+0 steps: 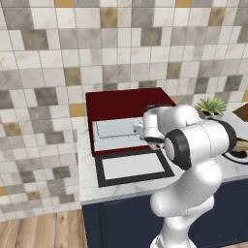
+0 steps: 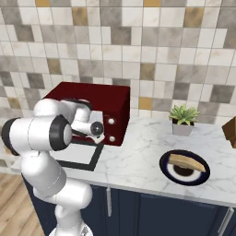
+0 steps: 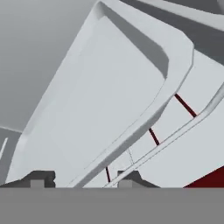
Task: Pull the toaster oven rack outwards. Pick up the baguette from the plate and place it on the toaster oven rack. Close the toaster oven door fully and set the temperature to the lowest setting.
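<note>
The dark red toaster oven [image 1: 127, 100] stands on the counter with its black-framed door [image 1: 132, 167] folded down flat in front of it. The pale grey rack [image 1: 112, 130] lies in the oven's mouth. My gripper [image 1: 139, 130] reaches in at the rack's right front part. In the hand view the rack [image 3: 105, 87] is very close, and its front rim runs between my fingertips [image 3: 42, 179]; the gripper [image 3: 85, 180] is open. The two silver knobs [image 2: 109, 121] sit on the oven's right side. The tan baguette [image 2: 185, 161] rests on the dark blue plate [image 2: 171, 174], well to the right.
A small potted plant [image 2: 183, 119] stands at the back of the marble counter [image 2: 138, 152], between oven and plate. A brown object [image 2: 230, 130] shows at the right edge. A tiled wall rises behind, and dark blue cabinets sit below the counter.
</note>
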Available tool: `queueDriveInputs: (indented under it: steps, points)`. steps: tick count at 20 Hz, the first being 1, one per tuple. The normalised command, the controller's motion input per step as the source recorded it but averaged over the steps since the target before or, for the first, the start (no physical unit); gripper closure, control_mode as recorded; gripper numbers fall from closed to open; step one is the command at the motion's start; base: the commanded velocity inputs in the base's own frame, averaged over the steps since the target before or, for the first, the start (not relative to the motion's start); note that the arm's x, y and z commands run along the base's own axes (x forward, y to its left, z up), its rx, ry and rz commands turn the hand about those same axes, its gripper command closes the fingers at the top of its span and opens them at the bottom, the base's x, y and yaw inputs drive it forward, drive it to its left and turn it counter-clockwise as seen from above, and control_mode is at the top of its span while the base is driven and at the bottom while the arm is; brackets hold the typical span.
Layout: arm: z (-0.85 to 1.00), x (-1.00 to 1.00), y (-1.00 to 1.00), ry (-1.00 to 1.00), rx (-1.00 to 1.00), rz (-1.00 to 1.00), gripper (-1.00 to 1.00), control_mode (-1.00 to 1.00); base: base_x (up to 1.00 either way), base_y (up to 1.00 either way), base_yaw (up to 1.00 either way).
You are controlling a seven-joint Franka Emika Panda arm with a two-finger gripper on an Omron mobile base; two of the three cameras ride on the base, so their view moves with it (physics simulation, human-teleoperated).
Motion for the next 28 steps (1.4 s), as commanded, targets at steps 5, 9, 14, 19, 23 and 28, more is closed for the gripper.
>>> queueDriveInputs:
  steps: [5,9,14,19,23,28]
  points:
    - [-0.42,-0.71,0.00,0.95,0.00,0.01,1.00,-1.00,0.00,0.00,0.00]
    - [-0.41,-0.93,0.01,0.95,0.00,0.00,1.00,-1.00,0.00,0.00,0.00]
    - [-0.37,-1.00,0.00,0.99,0.00,0.00,1.00,-1.00,0.00,0.00,0.00]
    - [-0.32,-1.00,-0.01,0.91,0.04,0.00,1.00,-1.00,0.00,0.00,0.00]
    - [0.45,-1.00,-0.14,0.57,0.11,0.00,1.00,-1.00,0.00,0.00,0.00]
    - [1.00,-1.00,-0.61,0.36,0.13,0.00,1.00,-1.00,0.00,0.00,0.00]
